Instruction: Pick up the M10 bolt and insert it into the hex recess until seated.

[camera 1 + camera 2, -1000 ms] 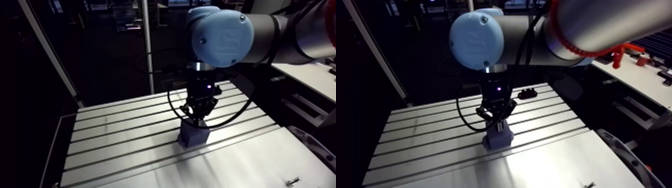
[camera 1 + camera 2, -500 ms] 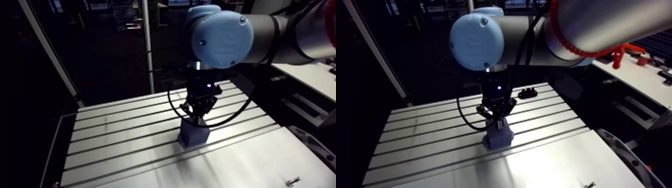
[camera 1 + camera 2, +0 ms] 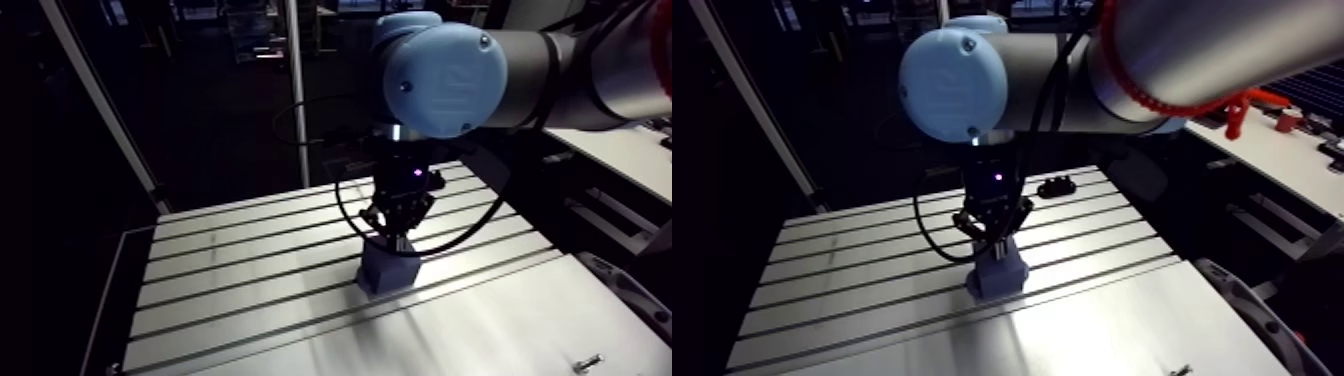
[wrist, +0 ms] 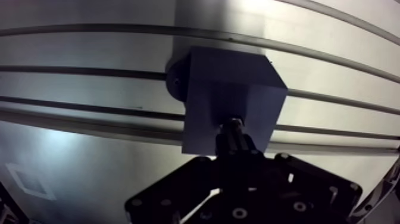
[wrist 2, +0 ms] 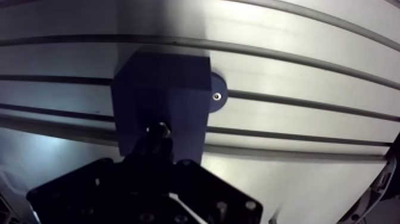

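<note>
Slotted aluminium table (image 3: 250, 260) under blue block (image 3: 388, 272), jaws tight around bolt (image 4: 234, 125) at its top.

This looks like a robotics lab: a slotted aluminium table (image 3: 230, 270) spreads under the gripper (image 3: 398, 238), with a blue fixture block (image 3: 388, 272) directly below.

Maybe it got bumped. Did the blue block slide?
No. The blue block sits over the same slots of the table as earlier, with the gripper holding the bolt at its top.
</note>
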`<state>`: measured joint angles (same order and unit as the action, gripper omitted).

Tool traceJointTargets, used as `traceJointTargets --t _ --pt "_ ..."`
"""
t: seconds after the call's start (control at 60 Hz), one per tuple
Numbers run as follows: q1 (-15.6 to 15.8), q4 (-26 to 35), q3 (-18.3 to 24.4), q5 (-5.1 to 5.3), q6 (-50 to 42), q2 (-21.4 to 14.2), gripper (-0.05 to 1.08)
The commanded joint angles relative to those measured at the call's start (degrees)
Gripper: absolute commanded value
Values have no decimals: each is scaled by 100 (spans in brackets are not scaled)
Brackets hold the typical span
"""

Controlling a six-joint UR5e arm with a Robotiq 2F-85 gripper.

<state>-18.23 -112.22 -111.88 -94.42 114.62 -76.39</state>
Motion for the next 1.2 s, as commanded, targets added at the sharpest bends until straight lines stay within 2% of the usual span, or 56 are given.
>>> traceJointTargets --t 0.017,1.2 --pt "3 2 -15 -2 4 6 107" --pt "3 -15 -67 -20 74 -37 107"
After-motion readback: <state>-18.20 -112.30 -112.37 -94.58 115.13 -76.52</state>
